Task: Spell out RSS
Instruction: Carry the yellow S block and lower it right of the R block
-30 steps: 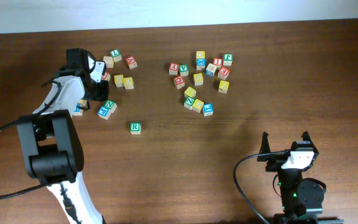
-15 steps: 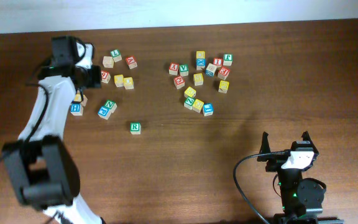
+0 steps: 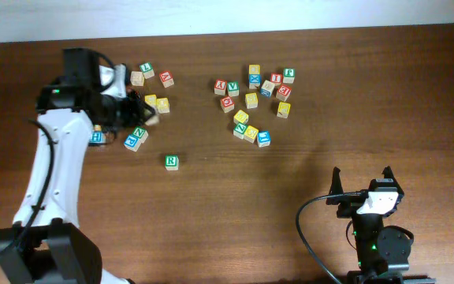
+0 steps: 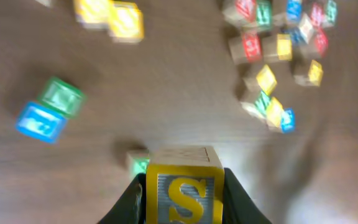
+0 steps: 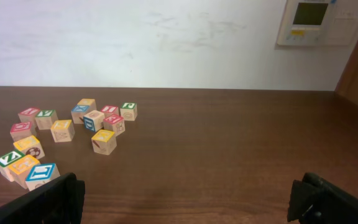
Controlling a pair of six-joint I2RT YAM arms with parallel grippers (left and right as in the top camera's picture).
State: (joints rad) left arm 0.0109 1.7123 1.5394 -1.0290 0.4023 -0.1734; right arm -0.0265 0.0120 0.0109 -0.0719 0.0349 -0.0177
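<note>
From overhead, the left claw (image 3: pixel 143 115) hung toward the far-left corner of the tabletop (image 3: pixel 290 205), clenched on a yellow-faced S cube (image 3: pixel 151 119). The green R cube (image 3: pixel 171 162) sat alone, nearer the front edge than the claw and slightly toward the right edge. That offset is what the placement appeared to turn on. The left arm was clearly the closer one. The right claw (image 3: pixel 362 183) sat by the front-right corner, well apart from every cube, its jaws spread and nothing in them.

In the left wrist view, the S cube (image 4: pixel 183 186) was pinched between the two fingers (image 4: pixel 127 202), its yellow S face upright toward the camera. A cube has no long axis, so only the way the letter faced counted. The R cube (image 4: pixel 138 163) showed as a green sliver just beyond the held cube, on its left side. Two more yellow cubes (image 4: pixel 110 15) lay farther off, too blurred to read.

In the right wrist view, the right claw (image 5: pixel 185 196) was released and empty, with a loose cluster of cubes (image 5: pixel 61 140) far off to its left.
</note>
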